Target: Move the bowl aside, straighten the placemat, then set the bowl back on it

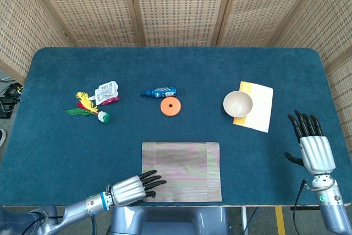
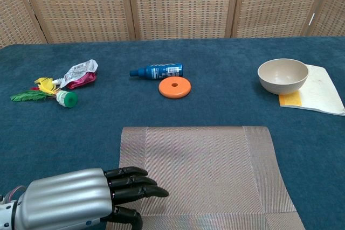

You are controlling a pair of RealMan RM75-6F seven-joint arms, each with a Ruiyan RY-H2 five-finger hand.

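Note:
A beige bowl [image 1: 237,103] [image 2: 282,76] stands on the blue table at the right, beside a white and yellow paper [image 1: 257,105] [image 2: 315,90] and overlapping its edge. The striped placemat [image 1: 182,170] [image 2: 205,171] lies flat at the front centre, its edges square to the table. My left hand [image 1: 131,189] [image 2: 81,204] lies at the mat's front left corner, fingers stretched out flat over its edge, holding nothing. My right hand [image 1: 313,147] is open at the front right, fingers spread and pointing away, apart from the bowl.
A blue bottle [image 1: 159,91] [image 2: 156,71] and an orange ring [image 1: 170,106] [image 2: 174,87] lie behind the mat. A feathered toy [image 1: 88,107] [image 2: 46,93] and a crumpled packet [image 1: 106,92] [image 2: 80,74] sit at the left. Wicker screens stand behind the table.

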